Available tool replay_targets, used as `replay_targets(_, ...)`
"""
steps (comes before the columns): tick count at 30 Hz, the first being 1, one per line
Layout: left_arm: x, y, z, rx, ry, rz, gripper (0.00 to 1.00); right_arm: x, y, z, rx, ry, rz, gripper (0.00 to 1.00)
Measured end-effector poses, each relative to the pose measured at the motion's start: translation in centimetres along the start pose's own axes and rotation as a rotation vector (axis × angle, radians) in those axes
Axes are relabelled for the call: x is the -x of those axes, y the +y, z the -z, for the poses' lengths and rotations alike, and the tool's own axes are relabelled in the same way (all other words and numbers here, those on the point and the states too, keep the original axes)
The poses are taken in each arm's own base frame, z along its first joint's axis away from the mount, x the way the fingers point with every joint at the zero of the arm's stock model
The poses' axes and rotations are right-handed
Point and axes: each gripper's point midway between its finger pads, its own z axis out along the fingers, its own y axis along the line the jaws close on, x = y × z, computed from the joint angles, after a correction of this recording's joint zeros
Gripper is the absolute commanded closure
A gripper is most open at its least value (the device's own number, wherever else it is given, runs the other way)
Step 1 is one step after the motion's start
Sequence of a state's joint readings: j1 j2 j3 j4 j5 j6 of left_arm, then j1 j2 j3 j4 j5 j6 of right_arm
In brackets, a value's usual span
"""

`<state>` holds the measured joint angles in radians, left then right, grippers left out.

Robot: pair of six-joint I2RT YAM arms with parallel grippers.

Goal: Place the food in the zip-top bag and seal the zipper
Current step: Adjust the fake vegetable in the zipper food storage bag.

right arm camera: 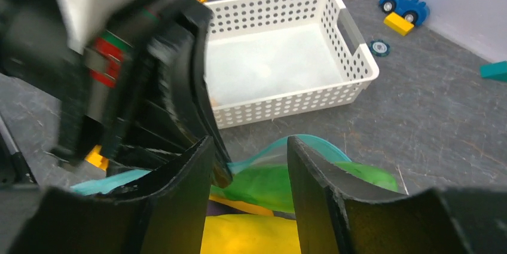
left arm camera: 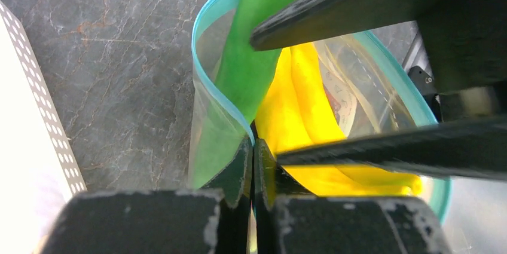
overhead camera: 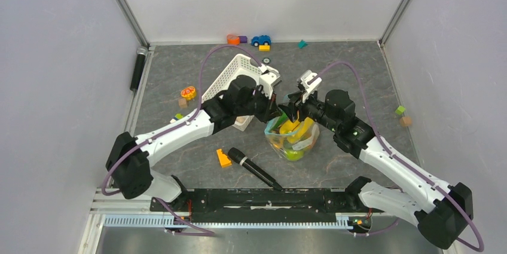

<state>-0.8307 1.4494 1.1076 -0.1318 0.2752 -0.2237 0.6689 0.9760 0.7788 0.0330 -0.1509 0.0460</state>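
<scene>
Top view: at centre frame the zip-top bag (overhead camera: 296, 141) sits upright between both arms.

Left wrist view: at lower centre the left gripper (left arm camera: 252, 149) is clamped on the zipper (left arm camera: 202, 75). The bananas (left arm camera: 299, 104) and cucumber (left arm camera: 248, 57) lie inside the bag.

Right wrist view: the right gripper (right arm camera: 249, 146) is parted over the bag's mouth, gripping nothing. The white basket (right arm camera: 359, 57) is at upper centre.

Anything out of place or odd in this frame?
Yes. The green cucumber pokes up out of the mouth of the bag, crossing the blue zipper, while the bananas sit inside. With it sticking out, the zipper likely cannot close there. The left pincer is shut on the bag rim.
</scene>
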Motion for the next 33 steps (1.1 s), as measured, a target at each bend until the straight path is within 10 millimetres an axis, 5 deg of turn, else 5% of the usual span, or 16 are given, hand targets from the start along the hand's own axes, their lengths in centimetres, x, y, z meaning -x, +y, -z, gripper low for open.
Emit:
replay_targets(5, 1.5, -0.9, 1.5, -0.014, -0.048, 0.000, 0.98, -1.6, -0.1, -0.4, 0.015, 0.046, 0.003, 0.46)
replay_targets(12, 2.7, -1.7, 2.7, -0.030, -0.087, 0.011, 0.98, -0.1, 0.1, 0.1, 0.026, -0.006, 0.015, 0.36)
replay_targets(16, 3.7, -2.3, 2.6, -0.054, -0.126, 0.006, 0.98, 1.3, -1.0, 2.0, -0.060, -0.045, 0.009, 0.16)
replay_targets(22, 5.4, -2.6, 2.6, -0.067, -0.194, 0.005, 0.98, 3.5, -3.2, 6.2, -0.250, -0.142, -0.072, 0.12)
replay_targets(28, 5.9, -2.6, 2.6, -0.065, -0.212, 0.002, 0.98, 1.0, -5.1, 7.2, -0.390, -0.057, -0.146, 0.21)
replay_targets(33, 6.0, -2.0, 2.6, -0.033, -0.219, 0.007, 0.98, -1.5, -3.9, 6.6, -0.315, 0.038, -0.121, 0.26)
